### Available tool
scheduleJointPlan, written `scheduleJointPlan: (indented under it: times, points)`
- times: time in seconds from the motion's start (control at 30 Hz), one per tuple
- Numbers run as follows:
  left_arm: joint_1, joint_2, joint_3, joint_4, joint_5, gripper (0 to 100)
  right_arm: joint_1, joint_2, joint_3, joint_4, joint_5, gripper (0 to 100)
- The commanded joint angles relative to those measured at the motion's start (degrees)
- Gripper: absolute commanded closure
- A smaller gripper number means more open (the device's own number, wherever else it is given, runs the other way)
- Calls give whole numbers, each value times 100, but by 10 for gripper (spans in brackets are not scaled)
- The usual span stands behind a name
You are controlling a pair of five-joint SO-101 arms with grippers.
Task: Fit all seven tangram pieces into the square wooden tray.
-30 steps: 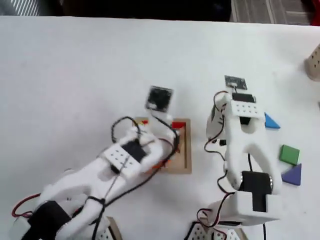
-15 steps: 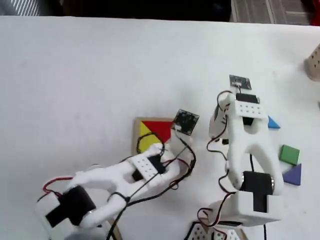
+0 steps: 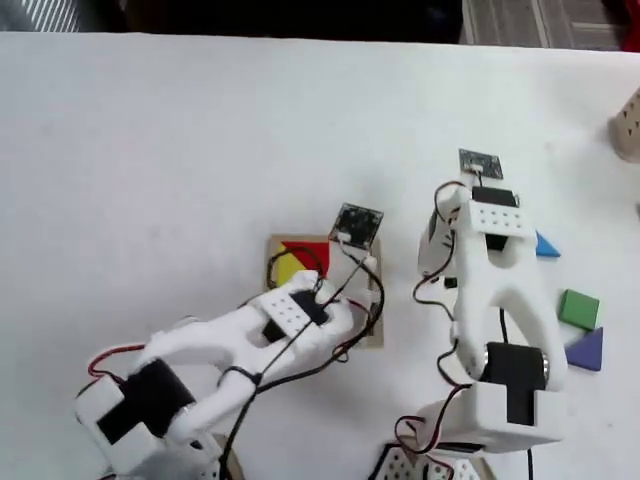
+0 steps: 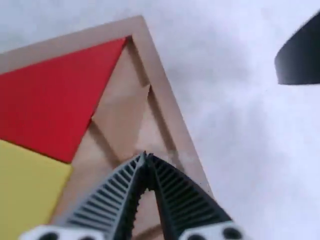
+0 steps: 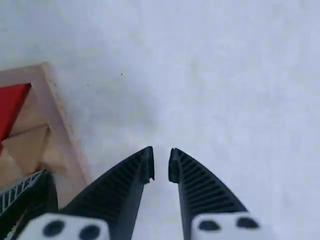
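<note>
Over the tray, right side, left claw is pinched shut, empty; red and yellow sit inside; right claw barely ajar, empty, just beside; next probably means grabbing green off right

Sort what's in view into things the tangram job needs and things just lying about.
Job: wooden tray; red triangle and yellow piece inside it; blue triangle, green square, purple triangle loose outside it.
Lying about: beige perforated block at the far right edge; perforated white plates at the near edge.
</note>
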Motion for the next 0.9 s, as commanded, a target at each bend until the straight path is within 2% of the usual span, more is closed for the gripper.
scheduleJointPlan:
  times: [0.0, 0.13, 0.37, 0.47, 0.6, 0.7, 0.8, 0.87]
  points:
    - [-171, -189, -211, 501, 35, 976, 48, -259, -35, -66, 18, 943]
    - [-321, -637, -149, 967, 35, 976, 48, -259, -35, -66, 26, 943]
    - [-1182, -1209, -132, 1108, 44, 976, 13, -259, -26, -66, 26, 943]
    - [-1200, -1314, -132, 1108, 44, 976, 13, -259, -26, -66, 26, 943]
    - [-901, -1297, -141, 1020, 53, 976, 13, -259, -26, -66, 26, 943]
    - [-629, -1288, -44, 360, 79, 976, 13, -259, -26, -66, 26, 943]
    - [-488, -1270, 176, -730, 114, 977, 13, -259, -26, -66, 26, 943]
    - [-444, -1095, 290, -1380, 387, 977, 13, -259, -26, -66, 26, 943]
